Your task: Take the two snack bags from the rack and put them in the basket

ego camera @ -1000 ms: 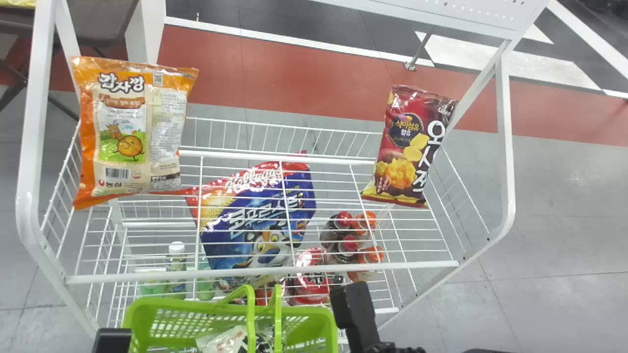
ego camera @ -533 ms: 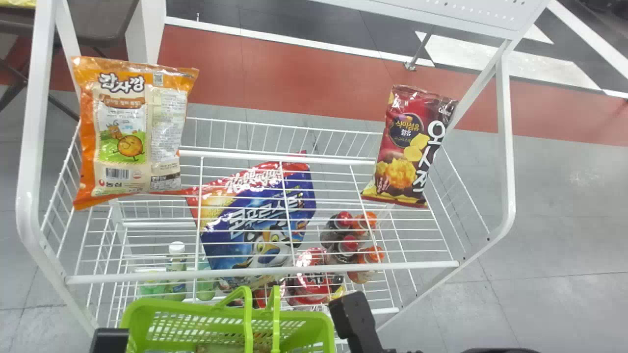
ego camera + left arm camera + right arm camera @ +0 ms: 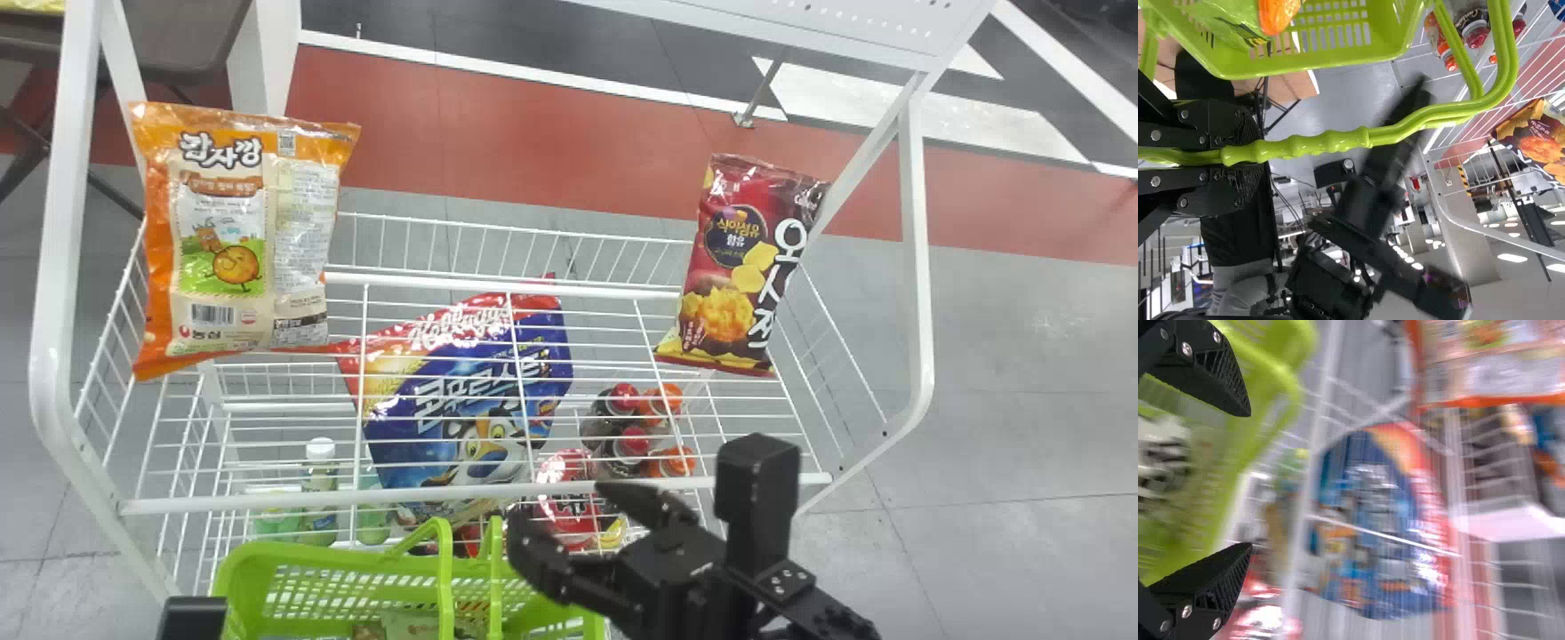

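Swinging up by the basket (image 3: 311, 556), the right gripper (image 3: 558, 504), spread and empty, seems readied for the orange bag (image 3: 236, 240) at the rack (image 3: 267, 502)'s left edge or red bag (image 3: 733, 267) at its right; left gripper (image 3: 1248, 157) clasps the handle (image 3: 1331, 142).

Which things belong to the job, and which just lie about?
For the job:
orange plastic snack bag
red-brown plastic snack bag
white wire rack
green plastic basket
black left gripper
black right gripper

Lying about:
large blue plastic bag
red-capped bottles
green white-capped bottle
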Available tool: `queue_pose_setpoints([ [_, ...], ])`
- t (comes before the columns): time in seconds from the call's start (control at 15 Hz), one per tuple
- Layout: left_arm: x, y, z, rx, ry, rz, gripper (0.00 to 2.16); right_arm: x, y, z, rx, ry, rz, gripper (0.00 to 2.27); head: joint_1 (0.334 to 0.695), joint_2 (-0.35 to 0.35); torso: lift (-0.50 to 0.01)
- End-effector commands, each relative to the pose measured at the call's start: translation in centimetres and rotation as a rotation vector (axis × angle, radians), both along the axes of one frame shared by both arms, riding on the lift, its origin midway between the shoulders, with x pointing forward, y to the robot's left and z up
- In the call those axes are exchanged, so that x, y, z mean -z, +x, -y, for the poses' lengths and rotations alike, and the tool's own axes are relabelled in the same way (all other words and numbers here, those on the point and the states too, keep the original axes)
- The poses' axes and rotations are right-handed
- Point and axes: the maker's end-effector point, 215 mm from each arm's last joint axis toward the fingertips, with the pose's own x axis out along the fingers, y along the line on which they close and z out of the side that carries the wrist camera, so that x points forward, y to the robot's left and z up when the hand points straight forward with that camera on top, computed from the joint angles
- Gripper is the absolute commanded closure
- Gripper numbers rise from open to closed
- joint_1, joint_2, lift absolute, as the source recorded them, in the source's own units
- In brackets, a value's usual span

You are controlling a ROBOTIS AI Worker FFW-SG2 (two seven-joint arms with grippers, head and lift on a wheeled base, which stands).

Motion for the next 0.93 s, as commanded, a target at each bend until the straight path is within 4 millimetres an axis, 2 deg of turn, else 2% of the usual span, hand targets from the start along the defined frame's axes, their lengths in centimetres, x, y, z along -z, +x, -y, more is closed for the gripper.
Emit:
queue_pose_setpoints([
  [0.0, 0.2, 0.2, 0.0, -0.006, -0.002, -0.001, 1.53, -3.4, 1.4, 0.1, 0.030, -0.051, 0.171, 0.08, 0.695, -0.350, -0.010],
  [0.13, 0.4, 0.3, -0.1, -0.007, -0.005, -0.006, 1.53, -5.6, 1.8, -0.3, 0.074, -0.064, 0.299, 0.08, 0.695, -0.350, -0.010],
  [0.27, 0.5, 0.3, -0.2, -0.011, -0.012, -0.013, 1.53, -9.5, 1.5, -1.2, 0.104, -0.060, 0.517, 0.08, 0.695, -0.350, -0.010],
  [0.47, 0.6, 0.4, -0.5, -0.018, -0.021, -0.021, 1.53, -8.3, 0.9, -1.2, 0.117, -0.039, 0.487, 0.08, 0.695, -0.350, -0.010],
  [0.67, 0.6, 0.4, -0.4, -0.018, -0.023, -0.019, 1.53, -8.7, 0.8, -0.1, 0.138, -0.039, 0.497, 0.08, 0.695, -0.350, -0.010],
  [0.87, 0.5, 0.4, -0.3, -0.016, -0.023, -0.017, 1.53, -9.2, 0.8, 0.0, 0.141, -0.038, 0.512, 0.08, 0.695, -0.350, -0.010],
])
